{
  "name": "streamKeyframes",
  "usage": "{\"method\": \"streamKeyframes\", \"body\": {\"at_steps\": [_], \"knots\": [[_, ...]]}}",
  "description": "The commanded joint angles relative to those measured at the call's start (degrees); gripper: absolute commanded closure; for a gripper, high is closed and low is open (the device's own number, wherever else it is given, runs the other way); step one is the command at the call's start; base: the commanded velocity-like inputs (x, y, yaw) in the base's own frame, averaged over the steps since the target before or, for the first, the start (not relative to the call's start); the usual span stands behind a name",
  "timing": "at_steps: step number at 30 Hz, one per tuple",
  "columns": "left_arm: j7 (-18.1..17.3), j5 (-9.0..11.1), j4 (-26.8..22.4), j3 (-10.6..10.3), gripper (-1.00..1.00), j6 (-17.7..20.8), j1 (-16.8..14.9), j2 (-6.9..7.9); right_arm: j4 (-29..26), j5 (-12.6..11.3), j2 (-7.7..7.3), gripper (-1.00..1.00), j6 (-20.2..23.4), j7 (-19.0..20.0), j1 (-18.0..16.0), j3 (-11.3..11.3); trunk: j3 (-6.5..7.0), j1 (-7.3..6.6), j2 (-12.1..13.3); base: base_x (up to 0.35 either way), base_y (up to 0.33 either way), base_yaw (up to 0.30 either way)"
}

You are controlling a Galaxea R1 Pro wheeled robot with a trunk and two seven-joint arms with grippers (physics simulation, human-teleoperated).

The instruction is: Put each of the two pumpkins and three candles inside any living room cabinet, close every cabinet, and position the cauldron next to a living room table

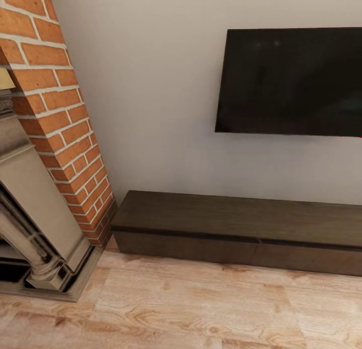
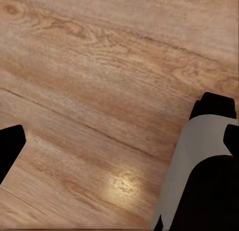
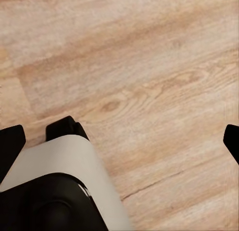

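One cabinet (image 1: pixel 241 228), fronts shut, right end cropped.

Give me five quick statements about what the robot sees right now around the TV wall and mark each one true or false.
1. The cabinet stands on the floor under the TV. True.
2. One cabinet front is pulled out. False: both fronts in view sit flush, closed.
3. A pumpkin sits on the cabinet top. False: the top in view is bare.
4. A brick fireplace stands left of the cabinet. True.
5. The left gripper holds a candle. False: there is just wood floor between its fingertips, nothing held.
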Motion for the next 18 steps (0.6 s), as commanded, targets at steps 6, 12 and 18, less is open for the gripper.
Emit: {"method": "streamKeyframes", "body": {"at_steps": [6,12,18], "knots": [[0.2,0.42,-0.06,-0.42,-1.0,-0.03,0.57,0.24,0.28,-0.45,0.07,-1.0,-0.08,-0.07,-0.01,0.37,-0.05,0.0,-0.02,0.0,0.0,0.0],[0.13,0.43,-0.06,-0.41,-1.0,-0.05,0.63,-0.2,0.26,-0.45,-0.02,-1.0,-0.14,-0.06,0.0,0.35,-0.05,0.0,-0.02,0.0,0.0,0.0],[0.12,0.45,-0.06,-0.41,-1.0,-0.05,0.64,-0.15,0.37,-0.43,-0.04,-1.0,-0.14,-0.06,0.0,0.34,-0.05,0.0,-0.02,0.0,0.0,0.0]]}}
